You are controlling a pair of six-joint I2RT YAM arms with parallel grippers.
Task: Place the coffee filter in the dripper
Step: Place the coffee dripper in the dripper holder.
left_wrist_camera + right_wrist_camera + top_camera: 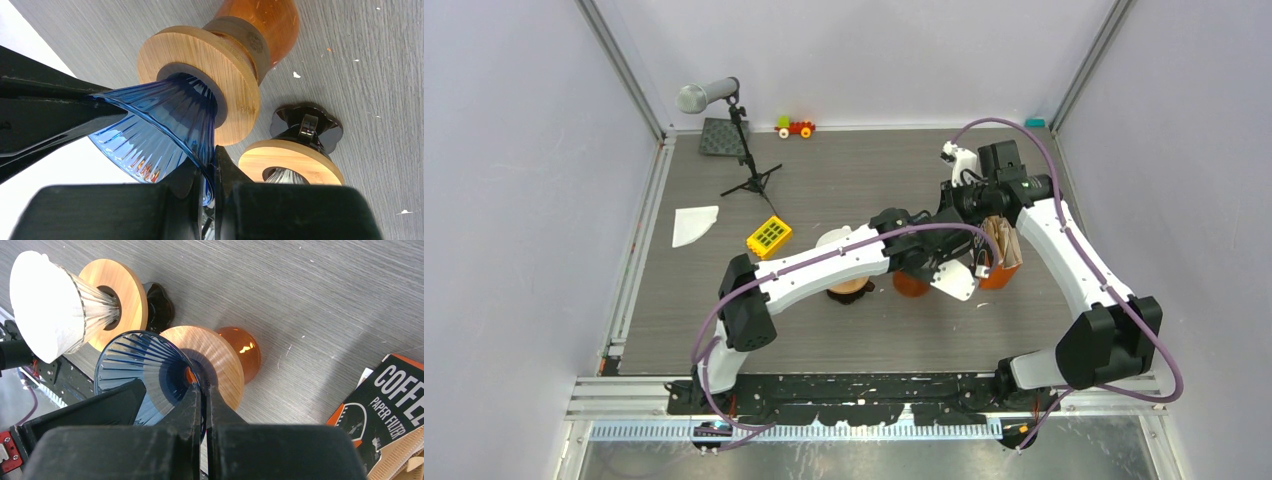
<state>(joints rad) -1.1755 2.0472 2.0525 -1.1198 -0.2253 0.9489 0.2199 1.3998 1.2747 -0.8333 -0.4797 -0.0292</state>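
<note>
Lost the near rim of the blue dripper (160, 125) where the left end effector (209, 172) pinched it. Found that rim swallowed again between the closed fingers (190, 405) of the right end effector (204, 400). Saw only part of the filter box (385, 410), cut by the right and bottom edges, its lettering clipped. Glimpsed a mere slice of the clear dripper (282, 176) under its wooden collar. Could not name the washed-out white patch (70, 167). Could resolve the tiny toy (795, 127) at the far desk (844, 180) edge.
</note>
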